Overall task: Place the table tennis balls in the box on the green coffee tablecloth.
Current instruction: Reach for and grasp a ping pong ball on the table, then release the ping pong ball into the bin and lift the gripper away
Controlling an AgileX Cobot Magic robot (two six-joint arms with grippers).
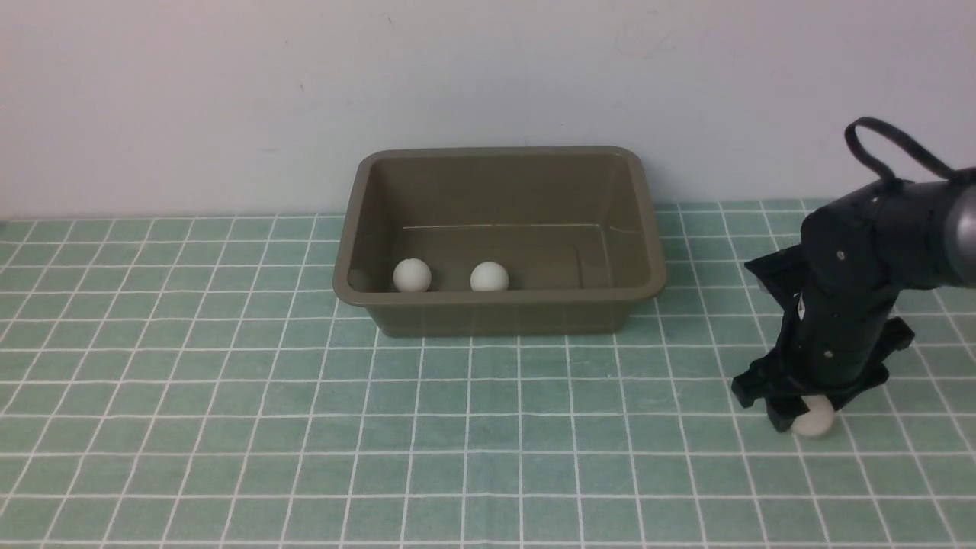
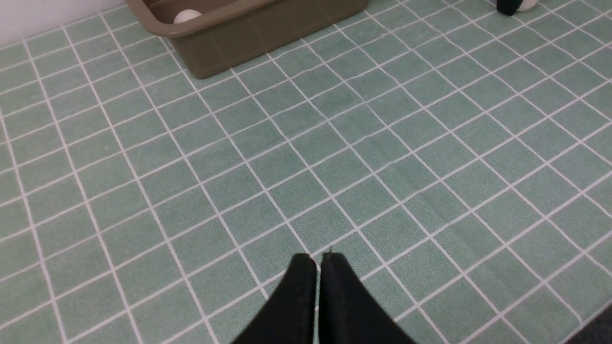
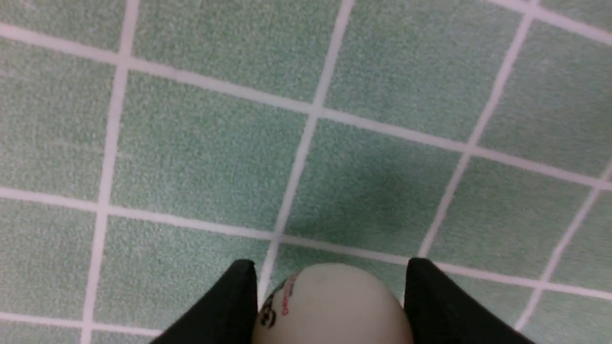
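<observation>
Even soft light, faint shadows, rt wrist cam slightly blurry

Front view wide across the tablecloth toward the box; wrist views low, right one closest, same cloth.

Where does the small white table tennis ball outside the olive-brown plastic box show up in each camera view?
Front view: small matte white ball low at far right.
Left wrist view: ball, a sliver at the top edge, near the right corner.
Right wrist view: ball large at bottom centre.
Shared landmark: the right gripper's black fingers flanking it.
</observation>
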